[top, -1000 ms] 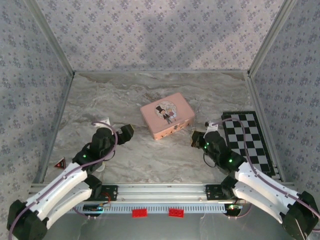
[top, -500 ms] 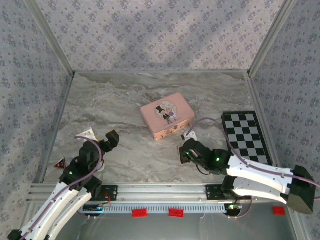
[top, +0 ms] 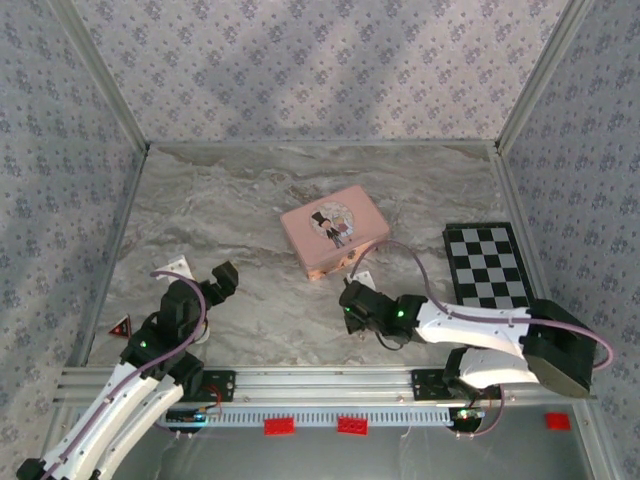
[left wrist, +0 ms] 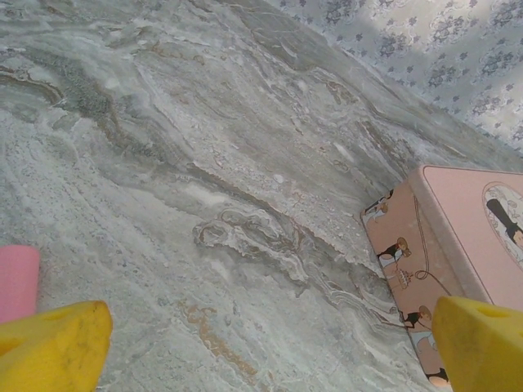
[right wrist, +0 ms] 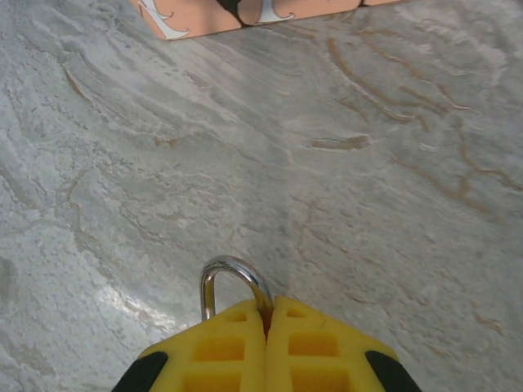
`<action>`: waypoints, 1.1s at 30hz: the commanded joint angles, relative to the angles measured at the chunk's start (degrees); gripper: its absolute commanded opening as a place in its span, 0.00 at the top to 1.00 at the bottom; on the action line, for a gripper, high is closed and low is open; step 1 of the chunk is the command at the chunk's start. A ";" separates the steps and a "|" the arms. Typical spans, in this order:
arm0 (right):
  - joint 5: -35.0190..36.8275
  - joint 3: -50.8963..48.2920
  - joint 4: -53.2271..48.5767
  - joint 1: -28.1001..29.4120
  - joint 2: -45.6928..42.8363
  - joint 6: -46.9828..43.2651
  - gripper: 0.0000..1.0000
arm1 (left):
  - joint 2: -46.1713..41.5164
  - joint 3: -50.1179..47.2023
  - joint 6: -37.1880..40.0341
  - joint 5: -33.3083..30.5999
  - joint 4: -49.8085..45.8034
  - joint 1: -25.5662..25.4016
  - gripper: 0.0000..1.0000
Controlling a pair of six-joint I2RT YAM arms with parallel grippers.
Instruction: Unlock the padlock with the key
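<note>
Top view put the right gripper (top: 349,303) over the table's (top: 250,200) middle, just near-side of the pink tin (top: 335,230); wrist view added its fingers pinched tight on the padlock (right wrist: 234,262), its shackle poking forward toward the tin, long axis along the fingers; left gripper (left wrist: 270,339) gaped wide, empty.

Soft, even light falls from above; the back wall (top: 320,70) carries pale slanting bands of brightness and shade. The marble table (top: 250,200) shows only faint shadows. Close under the right wrist camera the padlock (right wrist: 233,261) glints on its shackle, and the yellow fingers (right wrist: 221,351) look perhaps soft.
</note>
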 commanded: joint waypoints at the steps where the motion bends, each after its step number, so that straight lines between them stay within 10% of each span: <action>1: -2.04 2.65 1.83 0.34 3.04 1.15 1.00 | -0.13 0.42 0.15 0.52 0.43 0.40 0.00; 18: -5.50 8.27 2.18 -0.27 14.15 1.20 0.99 | 1.62 1.34 0.94 2.67 0.36 2.31 0.00; 33: -5.87 9.55 0.28 0.38 13.16 -1.77 0.76 | 4.84 2.01 1.30 6.29 1.60 4.44 0.00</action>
